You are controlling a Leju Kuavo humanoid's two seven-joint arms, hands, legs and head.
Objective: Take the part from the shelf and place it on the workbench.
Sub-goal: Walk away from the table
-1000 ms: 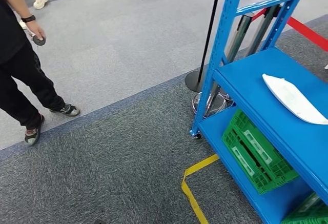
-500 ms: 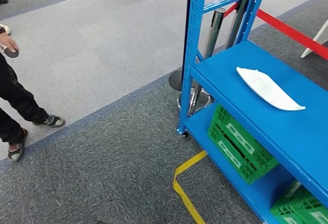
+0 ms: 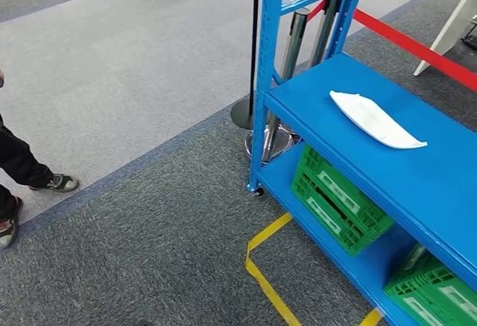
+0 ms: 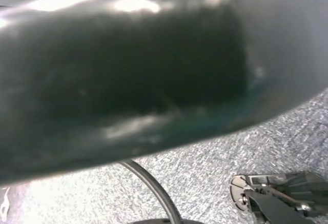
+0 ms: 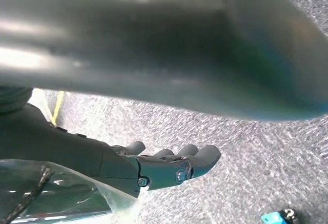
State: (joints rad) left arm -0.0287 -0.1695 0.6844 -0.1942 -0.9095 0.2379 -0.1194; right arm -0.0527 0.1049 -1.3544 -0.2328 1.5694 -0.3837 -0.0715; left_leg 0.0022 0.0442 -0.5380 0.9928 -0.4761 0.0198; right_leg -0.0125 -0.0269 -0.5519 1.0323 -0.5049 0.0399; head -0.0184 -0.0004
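White part point(image 3: 376, 120), a long flat tapered piece, lies on the middle deck of the blue shelf point(image 3: 349, 147), off to the robot's right and ahead of it. Its long axis runs roughly along the deck, the pointed end toward the near right. Since it sits on that side, I'd judge the right arm the nearer one for the reach, though both arms hang low and well apart from it.

In its wrist view the right hand point(image 5: 170, 165) hangs over the grey carpet, fingers stretched out and a little apart, holding nothing. The left wrist view gives me dark body panels and carpet, so I cannot tell how the left hand lies.

Below the deck sit two green crates point(image 3: 336, 201); yellow floor tape point(image 3: 264, 255) marks the carpet in front, and a person's shoes point(image 3: 56, 183) stand at the far left.

Against half a second ago the whole picture has slid left: the camera has turned further toward the shelf, bringing the part closer to centre, while the person has nearly slipped out of frame.
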